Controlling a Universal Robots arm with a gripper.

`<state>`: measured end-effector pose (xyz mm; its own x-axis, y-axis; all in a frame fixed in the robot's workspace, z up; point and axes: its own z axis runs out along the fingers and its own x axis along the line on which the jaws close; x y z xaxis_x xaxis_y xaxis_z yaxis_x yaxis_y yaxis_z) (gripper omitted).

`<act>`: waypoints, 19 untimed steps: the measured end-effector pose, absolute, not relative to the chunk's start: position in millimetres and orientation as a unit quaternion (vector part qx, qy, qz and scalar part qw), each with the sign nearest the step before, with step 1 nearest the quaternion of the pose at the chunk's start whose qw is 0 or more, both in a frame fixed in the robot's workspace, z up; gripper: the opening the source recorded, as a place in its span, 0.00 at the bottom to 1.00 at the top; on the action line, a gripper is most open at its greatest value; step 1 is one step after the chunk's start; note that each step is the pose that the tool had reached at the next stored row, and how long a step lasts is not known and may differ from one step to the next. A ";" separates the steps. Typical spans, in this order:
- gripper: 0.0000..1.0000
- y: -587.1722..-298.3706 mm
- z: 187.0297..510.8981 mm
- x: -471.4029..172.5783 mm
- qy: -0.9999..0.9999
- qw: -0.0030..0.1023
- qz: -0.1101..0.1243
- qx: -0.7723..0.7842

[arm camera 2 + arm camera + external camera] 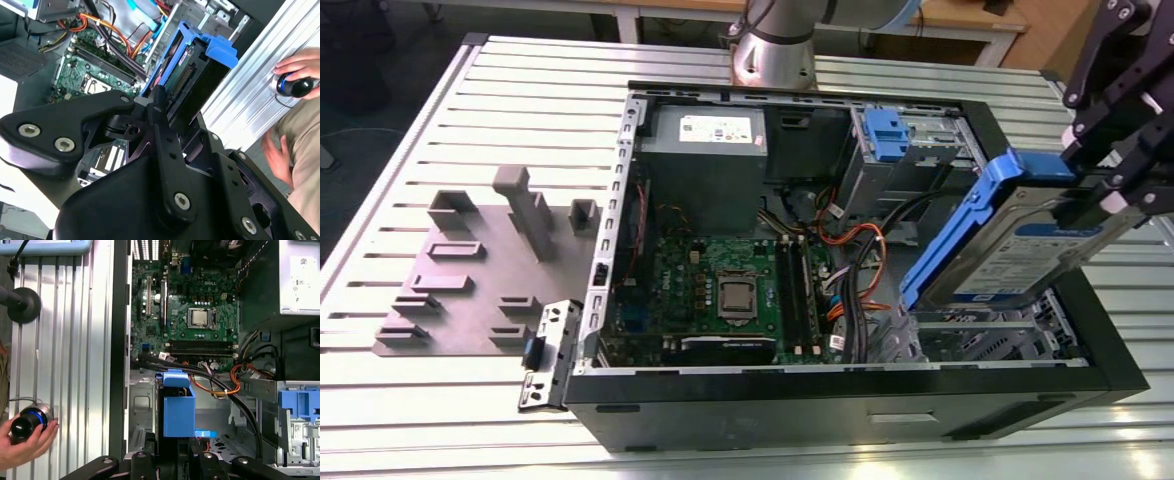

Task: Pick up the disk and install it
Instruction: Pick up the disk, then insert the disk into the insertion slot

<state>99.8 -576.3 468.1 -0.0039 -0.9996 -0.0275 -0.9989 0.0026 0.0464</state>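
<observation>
The disk (pixel 1014 245), a silver-grey drive with a white-and-blue label in blue carrier rails, hangs tilted over the open computer case (pixel 854 385), above the lower drive cage (pixel 987 335) at the exterior view's right. My gripper (pixel 1101 200) is shut on the disk's upper end. In the second wrist view the black fingers (pixel 157 107) clamp the disk (pixel 192 67) with its connector edge showing. In the first wrist view the disk's blue carrier (pixel 177 407) points down into the case, over the metal cage.
The motherboard (pixel 727 290) and orange and black cables (pixel 847 245) lie inside the case. A blue bracket (pixel 883 135) sits on the upper bay. A grey fixture plate (pixel 480 270) lies at the exterior view's left. A person's hand (pixel 27 440) holds a round controller beside the case.
</observation>
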 end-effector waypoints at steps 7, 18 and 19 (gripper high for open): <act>0.35 -576.2 466.4 113.0 -0.704 0.007 -0.026 0.710; 0.35 -576.3 458.3 117.9 -0.695 0.005 -0.028 0.718; 0.35 -576.2 458.0 118.6 -0.695 0.005 -0.028 0.718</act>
